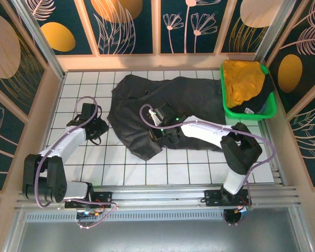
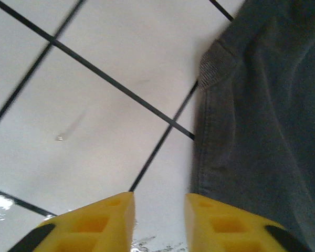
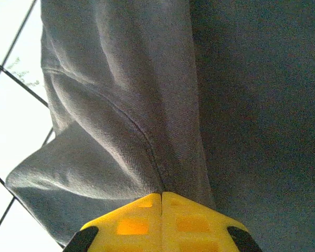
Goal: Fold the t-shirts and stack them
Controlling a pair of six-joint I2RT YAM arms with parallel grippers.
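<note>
A large black t-shirt (image 1: 168, 100) is seen spread in loose creases across the white tiled table (image 1: 199, 168), its near-left corner bunched toward the front. That corner is held by the right claw (image 1: 157, 133): in the right wrist view the yellow fingers (image 3: 191, 220) are pressed tight together on a seamed fold of the cloth (image 3: 126, 105), which fans up and away from the tips of the right claw (image 3: 161, 195). The left claw (image 1: 94, 128) is placed just off the shirt's left edge. Its fingers (image 2: 102, 220) are held apart with nothing between them, and bare tile lies beneath the left claw (image 2: 160, 202), while the shirt's stitched edge (image 2: 247, 105) runs along its right side — near, not touching. A yellow t-shirt (image 1: 242, 81) is heaped in the green basket (image 1: 232, 112) at the far right corner, well apart from both claws.
</note>
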